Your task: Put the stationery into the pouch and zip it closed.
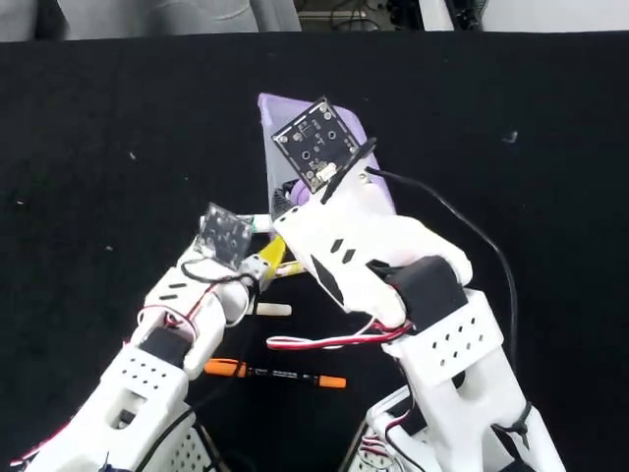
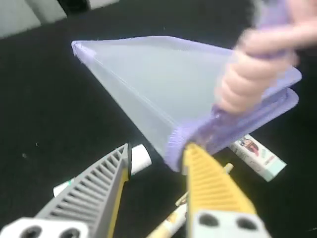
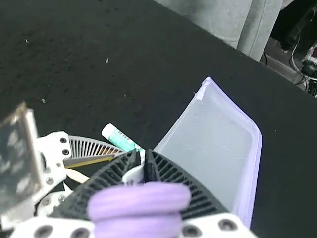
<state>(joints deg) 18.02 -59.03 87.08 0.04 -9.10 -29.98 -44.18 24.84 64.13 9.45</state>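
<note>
Lilac and half see-through, the pouch (image 1: 339,123) has its near end held up off the black table (image 1: 98,147), just toward 12 o'clock from the middle of the high view. None of the stationery we can see is inside it. The right claw (image 3: 143,159) comes in from 5 o'clock, and its black ribbed fingers (image 3: 171,173) are pressed together on the pouch's near edge, with a sliver of something white pinched between them. A lilac coil (image 3: 138,203) sits at this claw's base. We cannot tell whether the zip is open. The left claw (image 2: 158,148) comes in from 7 o'clock and holds nothing. Its grey finger (image 2: 99,183) and yellow finger (image 2: 213,188) stand well apart, and the pouch's corner is just beside the yellow tip; we cannot tell whether they touch. A white tube (image 3: 119,139) with a green band lies on the table just beside the grey finger, outside the pouch. A small printed eraser (image 2: 252,151) lies near the pouch's edge, on the yellow finger's side. In the high view a pale stick (image 1: 272,310) lies at 6 o'clock from the left claw. Farther toward 6 o'clock, an orange marker (image 1: 275,374) with a dark middle lies crosswise between the two arms, well apart from the pouch.
</note>
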